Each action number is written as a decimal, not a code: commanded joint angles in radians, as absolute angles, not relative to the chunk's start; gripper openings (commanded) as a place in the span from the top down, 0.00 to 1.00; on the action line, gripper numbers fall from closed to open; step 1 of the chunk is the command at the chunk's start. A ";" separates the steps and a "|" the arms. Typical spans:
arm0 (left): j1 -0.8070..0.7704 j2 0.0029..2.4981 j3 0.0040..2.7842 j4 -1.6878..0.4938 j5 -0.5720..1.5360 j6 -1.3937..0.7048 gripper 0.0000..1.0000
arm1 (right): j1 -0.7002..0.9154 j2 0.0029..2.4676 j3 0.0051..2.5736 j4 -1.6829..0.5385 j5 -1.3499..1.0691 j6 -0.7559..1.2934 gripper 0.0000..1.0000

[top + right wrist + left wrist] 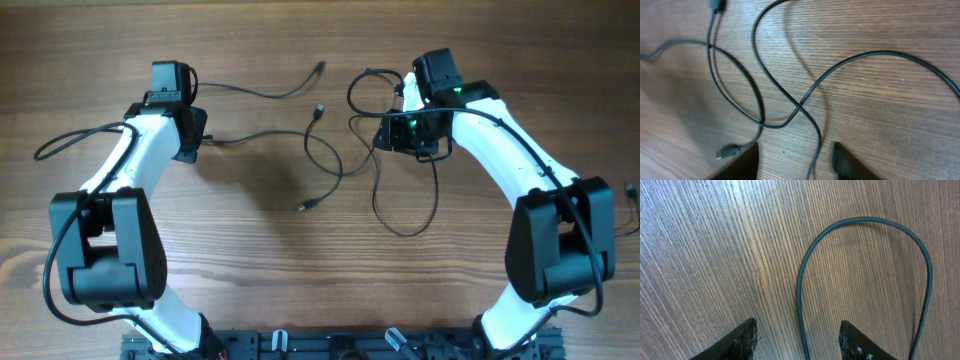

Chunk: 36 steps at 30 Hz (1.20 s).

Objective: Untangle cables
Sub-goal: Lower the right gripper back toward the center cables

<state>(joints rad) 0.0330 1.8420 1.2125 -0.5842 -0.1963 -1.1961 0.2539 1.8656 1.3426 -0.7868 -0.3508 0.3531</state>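
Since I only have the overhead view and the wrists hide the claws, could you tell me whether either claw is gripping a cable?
Observer: No. The left claw stands open. A looped cable lies on the wood between its fingers, ungripped.
Operator: Thank you. And the right one, please?
Observer: The right claw is open too, and a thin cable runs down between its fingers.
Operator: Is that one tangled close to the claw?
Observer: Yes, it crosses a second cable just ahead of the fingertips.
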 commanded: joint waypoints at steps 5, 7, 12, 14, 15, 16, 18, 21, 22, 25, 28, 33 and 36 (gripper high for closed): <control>0.034 1.842 1.214 -0.584 -0.198 -1.210 0.46 | 0.264 1.893 1.313 -0.781 -0.293 0.603 0.00; 0.034 1.842 1.214 -0.584 -0.198 -1.209 0.46 | 0.272 1.894 1.313 -0.781 -0.292 0.634 0.00; 0.034 1.842 1.214 -0.585 -0.198 -1.209 0.46 | 0.300 1.895 1.313 -0.754 -0.244 0.634 0.00; 0.034 1.842 1.214 -0.584 -0.198 -1.210 0.46 | 0.318 1.895 1.313 -0.743 -0.228 0.671 0.00; 0.034 1.842 1.214 -0.584 -0.198 -1.209 0.46 | 0.325 1.895 1.313 -0.740 -0.218 0.688 0.00; 0.034 1.842 1.214 -0.584 -0.198 -1.210 0.46 | 0.334 1.895 1.313 -0.733 -0.208 0.691 0.00; 0.034 1.842 1.214 -0.585 -0.198 -1.209 0.46 | 0.353 1.895 1.313 -0.721 -0.173 0.690 0.00; 0.034 1.842 1.214 -0.585 -0.198 -1.209 0.46 | 0.377 1.895 1.313 -0.702 -0.131 0.627 0.02; 0.034 1.842 1.214 -0.585 -0.198 -1.209 0.46 | 0.383 1.895 1.313 -0.699 -0.127 0.604 0.03; 0.034 1.842 1.214 -0.585 -0.197 -1.209 0.46 | 0.404 1.895 1.313 -0.695 -0.110 0.548 0.10; 0.034 1.842 1.214 -0.584 -0.181 -1.210 0.45 | 0.413 1.895 1.313 -0.696 -0.083 0.548 0.23; 0.034 1.842 1.214 -0.583 -0.172 -1.209 0.45 | 0.413 1.895 1.313 -0.696 -0.057 0.547 0.40; 0.034 1.842 1.214 -0.583 -0.172 -1.209 0.45 | 0.413 1.900 1.313 -0.693 -0.033 0.546 0.53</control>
